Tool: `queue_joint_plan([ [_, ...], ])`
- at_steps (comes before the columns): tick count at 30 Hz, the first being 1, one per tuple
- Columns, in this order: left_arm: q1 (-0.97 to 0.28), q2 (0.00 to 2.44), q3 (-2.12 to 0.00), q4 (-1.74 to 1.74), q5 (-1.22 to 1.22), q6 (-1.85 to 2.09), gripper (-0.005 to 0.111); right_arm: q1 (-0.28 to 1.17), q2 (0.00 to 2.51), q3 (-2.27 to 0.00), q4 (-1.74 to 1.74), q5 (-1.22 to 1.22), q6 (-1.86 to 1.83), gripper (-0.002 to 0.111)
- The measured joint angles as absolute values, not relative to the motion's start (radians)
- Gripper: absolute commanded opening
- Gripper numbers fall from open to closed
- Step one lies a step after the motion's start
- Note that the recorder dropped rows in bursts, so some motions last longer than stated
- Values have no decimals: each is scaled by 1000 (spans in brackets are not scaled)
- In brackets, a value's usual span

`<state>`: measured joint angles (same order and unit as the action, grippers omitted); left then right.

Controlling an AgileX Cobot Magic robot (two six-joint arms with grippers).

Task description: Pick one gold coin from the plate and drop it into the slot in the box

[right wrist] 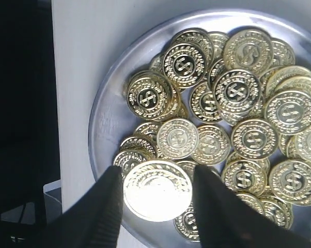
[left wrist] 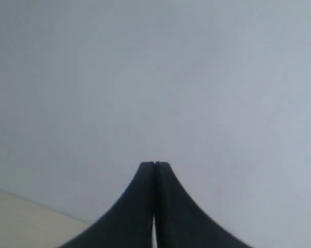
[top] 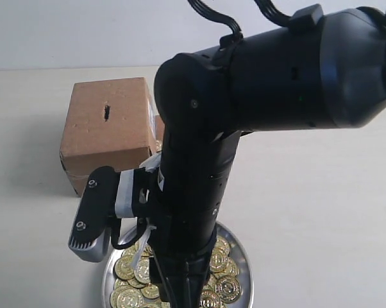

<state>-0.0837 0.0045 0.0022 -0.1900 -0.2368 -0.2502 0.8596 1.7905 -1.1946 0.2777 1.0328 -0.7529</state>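
My right gripper [right wrist: 158, 171] is shut on one gold coin [right wrist: 156, 192], which is held by its edges between the two black fingers and shines bright just above the plate [right wrist: 100, 121]. Several more gold coins [right wrist: 237, 92] with dollar signs lie heaped in that silver dish. In the exterior view the right arm reaches down over the plate [top: 245, 273] and hides its own fingers. The brown cardboard box [top: 109, 128] stands behind the plate, with its dark slot [top: 107, 112] in the top face. My left gripper [left wrist: 154, 165] is shut on nothing, facing a blank wall.
The right arm's grey wrist camera [top: 93, 221] juts out to the left between box and plate. The plate lies close to the table's near edge; beyond that edge the right wrist view shows dark floor [right wrist: 21, 129]. The pale tabletop [top: 321, 192] stretches to the right.
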Motion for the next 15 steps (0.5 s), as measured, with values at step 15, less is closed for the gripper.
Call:
queue_joint_plan([
  [15, -468, 108, 2, -736, 261, -471, 0, 860, 1698, -1335, 282, 1091, -753, 27],
])
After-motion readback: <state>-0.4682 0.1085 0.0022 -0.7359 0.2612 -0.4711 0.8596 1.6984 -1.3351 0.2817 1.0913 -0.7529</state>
